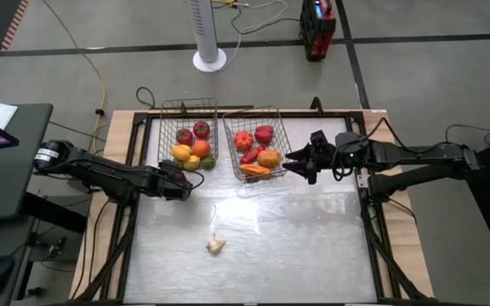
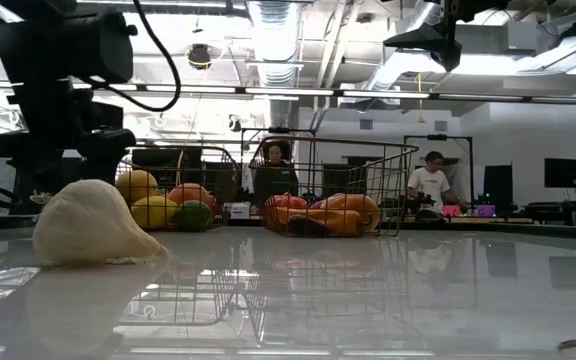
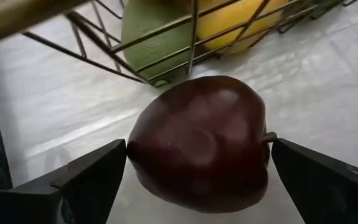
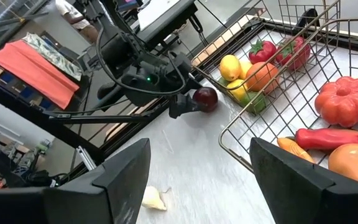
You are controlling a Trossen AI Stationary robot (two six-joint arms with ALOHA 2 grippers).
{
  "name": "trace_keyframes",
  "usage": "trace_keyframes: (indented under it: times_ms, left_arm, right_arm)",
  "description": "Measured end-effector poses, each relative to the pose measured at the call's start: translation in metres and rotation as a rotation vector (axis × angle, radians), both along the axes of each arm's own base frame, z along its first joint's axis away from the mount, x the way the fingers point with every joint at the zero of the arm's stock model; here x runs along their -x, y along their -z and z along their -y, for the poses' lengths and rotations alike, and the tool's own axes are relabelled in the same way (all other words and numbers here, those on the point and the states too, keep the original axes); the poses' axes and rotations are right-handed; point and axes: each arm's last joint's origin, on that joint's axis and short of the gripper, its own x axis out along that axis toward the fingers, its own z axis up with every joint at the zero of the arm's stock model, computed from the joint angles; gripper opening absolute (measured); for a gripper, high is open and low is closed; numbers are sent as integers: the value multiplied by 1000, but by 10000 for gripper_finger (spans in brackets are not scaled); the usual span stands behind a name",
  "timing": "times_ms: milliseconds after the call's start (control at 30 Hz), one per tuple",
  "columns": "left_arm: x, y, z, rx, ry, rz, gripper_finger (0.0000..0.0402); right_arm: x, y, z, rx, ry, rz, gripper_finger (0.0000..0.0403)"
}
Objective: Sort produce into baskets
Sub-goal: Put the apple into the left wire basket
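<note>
The left gripper [image 3: 197, 168] is spread wide around a dark red apple [image 3: 201, 140] on the table [image 1: 296, 246]; the apple sits beside the left basket [image 1: 188, 109]. The right gripper [image 1: 298, 161] hangs open by the right basket [image 1: 277, 127].

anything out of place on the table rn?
Two strays outside the baskets: the white garlic lies alone mid-table, and a dark red apple sits between the left gripper's open fingers beside the left basket, not in it.

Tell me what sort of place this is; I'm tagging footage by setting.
Probably a robotics lab or workshop: exposed ceiling ducts, people at desks with monitors behind the table, cables across a grey floor, and two wire baskets of toy produce.
</note>
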Motion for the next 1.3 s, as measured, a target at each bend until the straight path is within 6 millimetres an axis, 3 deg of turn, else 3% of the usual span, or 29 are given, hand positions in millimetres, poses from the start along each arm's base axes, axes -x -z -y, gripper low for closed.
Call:
trace_keyframes:
  times_ms: [300,667,1033,1167,1300]
  left_arm:
    - [0,0,1,26,31,-12,380]
    - [-7,-7,6,163,65,6,305]
    - [-45,-73,21,312,329,207,299]
    - [-59,-105,23,249,410,326,299]
    - [-58,-131,19,94,423,400,298]
  right_arm:
    - [0,0,0,1,0,0,301]
    - [0,0,0,18,-4,-2,301]
    - [2,0,18,59,64,-7,301]
    - [4,0,31,63,85,-9,301]
    - [7,0,43,64,139,-7,301]
